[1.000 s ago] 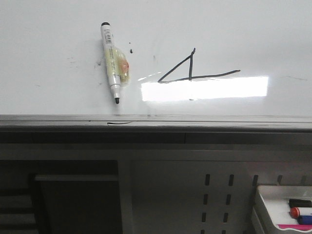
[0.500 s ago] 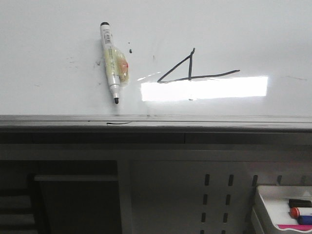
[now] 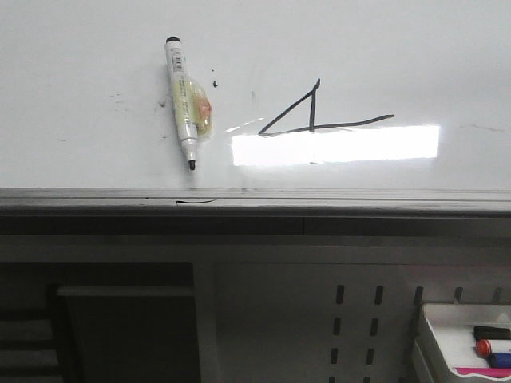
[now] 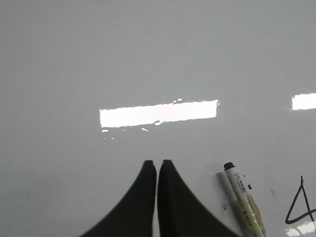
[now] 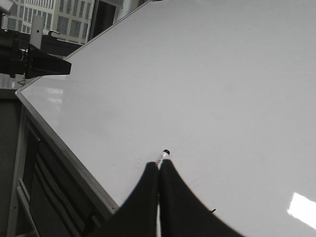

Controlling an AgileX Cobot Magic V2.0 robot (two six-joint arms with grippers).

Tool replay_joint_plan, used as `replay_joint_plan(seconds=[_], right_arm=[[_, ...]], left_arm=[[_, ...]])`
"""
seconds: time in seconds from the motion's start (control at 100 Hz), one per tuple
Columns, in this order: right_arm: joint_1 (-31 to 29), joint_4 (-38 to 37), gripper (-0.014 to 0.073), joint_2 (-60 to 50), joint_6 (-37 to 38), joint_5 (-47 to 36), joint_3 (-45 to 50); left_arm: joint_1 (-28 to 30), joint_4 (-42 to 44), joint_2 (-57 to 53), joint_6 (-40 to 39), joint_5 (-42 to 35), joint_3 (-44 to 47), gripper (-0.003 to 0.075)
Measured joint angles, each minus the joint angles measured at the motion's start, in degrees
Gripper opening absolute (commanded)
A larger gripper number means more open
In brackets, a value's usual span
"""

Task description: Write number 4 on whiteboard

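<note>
The whiteboard (image 3: 80, 48) fills the upper front view, with a bright glare (image 3: 335, 145) and a grey bottom edge (image 3: 255, 199). The number 4 (image 3: 307, 116) is drawn in thin black line above the glare. A white marker (image 3: 185, 100) with a yellowish wrap lies on the board left of the number 4, tip uncapped and pointing at the edge. Neither gripper shows in the front view. My left gripper (image 4: 157, 163) is shut and empty above the board; the marker (image 4: 244, 200) and part of the number 4 (image 4: 301, 207) lie beside it. My right gripper (image 5: 159, 164) is shut and empty; the marker's end (image 5: 163, 155) shows just past its fingertips.
A small white tray (image 3: 455, 339) with several markers sits low at the right, below the board. Under the board's edge is a grey perforated panel (image 3: 359, 319) and a dark shelf opening (image 3: 120, 319). The board's left edge and frame show in the right wrist view (image 5: 59, 148).
</note>
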Motion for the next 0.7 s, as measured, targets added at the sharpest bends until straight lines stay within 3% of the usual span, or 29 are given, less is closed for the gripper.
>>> replay_joint_plan(seconds=[0.08, 0.14, 0.15, 0.19, 0.2, 0.21, 0.29, 0.35, 0.56, 0.7], right_arm=[[0.0, 0.0, -0.0064, 0.0, 0.0, 0.0, 0.0], [0.0, 0.0, -0.0064, 0.0, 0.0, 0.0, 0.0], [0.0, 0.0, -0.0064, 0.0, 0.0, 0.0, 0.0], [0.0, 0.0, -0.0064, 0.0, 0.0, 0.0, 0.0], [0.0, 0.0, -0.0064, 0.0, 0.0, 0.0, 0.0], [0.0, 0.0, -0.0064, 0.0, 0.0, 0.0, 0.0], [0.0, 0.0, -0.0064, 0.0, 0.0, 0.0, 0.0], [0.0, 0.0, -0.0064, 0.0, 0.0, 0.0, 0.0], [0.0, 0.0, -0.0064, 0.0, 0.0, 0.0, 0.0], [0.0, 0.0, -0.0064, 0.0, 0.0, 0.0, 0.0]], left_arm=[[0.0, 14.4, 0.0, -12.2, 0.5, 0.7, -0.0020], [0.3, 32.8, -0.1, -31.1, 1.1, 1.3, -0.0020], [0.3, 35.1, -0.1, -31.1, 1.2, 1.5, -0.0020], [1.1, 48.6, -0.5, -45.9, 2.4, 2.1, -0.0020], [1.2, 50.7, -0.5, -45.9, 2.4, 2.2, -0.0020], [1.6, 54.8, -0.7, -51.9, 2.7, 2.5, -0.0020], [4.6, 72.9, -2.0, -68.9, 5.0, 4.7, -0.0020], [7.8, 79.3, -3.4, -77.1, 6.7, 6.7, -0.0020], [17.4, 94.4, -13.6, -95.1, 12.0, 18.1, -0.0020], [19.9, 101.0, -21.1, -99.1, 12.8, 25.1, -0.0020]])
